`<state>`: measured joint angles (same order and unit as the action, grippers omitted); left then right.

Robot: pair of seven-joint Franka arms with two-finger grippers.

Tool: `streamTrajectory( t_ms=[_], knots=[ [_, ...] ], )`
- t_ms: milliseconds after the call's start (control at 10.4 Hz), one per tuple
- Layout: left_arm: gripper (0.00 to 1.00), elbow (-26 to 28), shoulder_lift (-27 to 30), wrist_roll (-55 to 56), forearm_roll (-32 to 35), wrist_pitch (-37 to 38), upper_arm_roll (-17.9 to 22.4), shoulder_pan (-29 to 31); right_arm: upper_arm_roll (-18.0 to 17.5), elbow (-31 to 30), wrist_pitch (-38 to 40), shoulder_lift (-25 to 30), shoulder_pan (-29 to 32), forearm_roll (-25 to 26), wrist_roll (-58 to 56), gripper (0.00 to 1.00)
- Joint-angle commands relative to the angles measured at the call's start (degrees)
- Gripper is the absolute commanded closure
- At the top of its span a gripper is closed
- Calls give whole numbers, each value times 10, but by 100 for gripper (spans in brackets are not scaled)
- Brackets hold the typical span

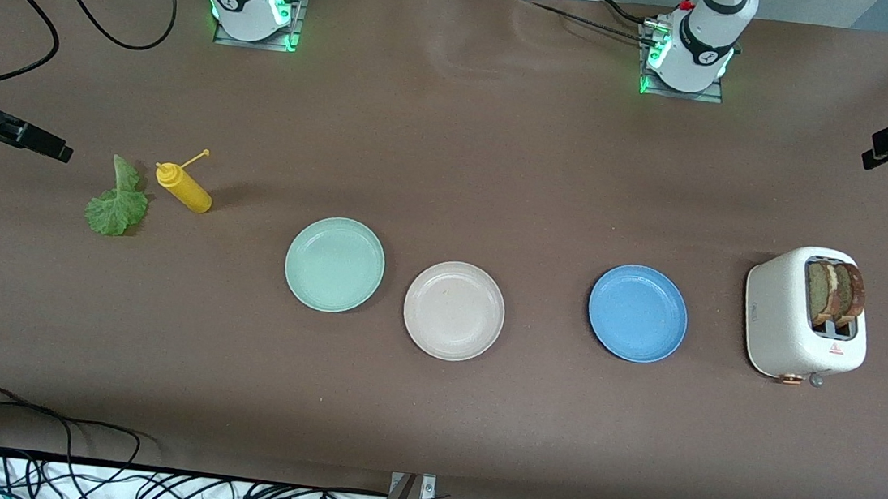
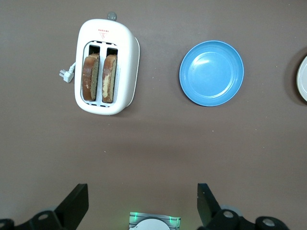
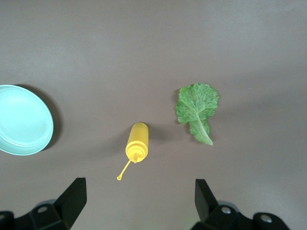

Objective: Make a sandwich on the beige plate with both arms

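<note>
Plates in a row: mint-green plate [image 1: 334, 264], beige plate [image 1: 454, 310] bare, blue plate [image 1: 637, 313] | bread slices [image 1: 835, 292] upright in white toaster [image 1: 804, 314] | lettuce leaf [image 1: 117, 202] beside yellow squeeze bottle [image 1: 183, 187] | left gripper [image 2: 143, 201] spread wide, high over table near toaster | right gripper [image 3: 140, 199] spread wide, above bottle and leaf

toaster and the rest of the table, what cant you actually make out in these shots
- Bread slices in the toaster: lower halves hidden inside the slots, front and left wrist views.
- Beige plate: cut off by the frame edge in the left wrist view.
- Mint-green plate: cut off by the edge in the right wrist view.
- Toaster's red label: too small to read.
- Left gripper and right gripper: open, the fingers show; bodies partly cut off.
</note>
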<state>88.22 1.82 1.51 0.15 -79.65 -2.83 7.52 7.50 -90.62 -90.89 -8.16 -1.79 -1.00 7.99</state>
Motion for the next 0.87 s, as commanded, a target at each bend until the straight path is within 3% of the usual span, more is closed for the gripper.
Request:
streamTrajectory(
  t_ms=[0, 579, 772],
  knots=[
    [0, -7, -3, -6, 12, -2, -2, 4, 1, 0, 8, 8, -1, 6, 0, 0],
    [0, -8, -23, -5, 15, -6, 1, 18, 1, 0, 8, 8, -1, 6, 0, 0],
    [0, -9, -53, -6, 52, -7, 0, 15, 1, 0, 8, 8, -1, 6, 0, 0]
  ],
)
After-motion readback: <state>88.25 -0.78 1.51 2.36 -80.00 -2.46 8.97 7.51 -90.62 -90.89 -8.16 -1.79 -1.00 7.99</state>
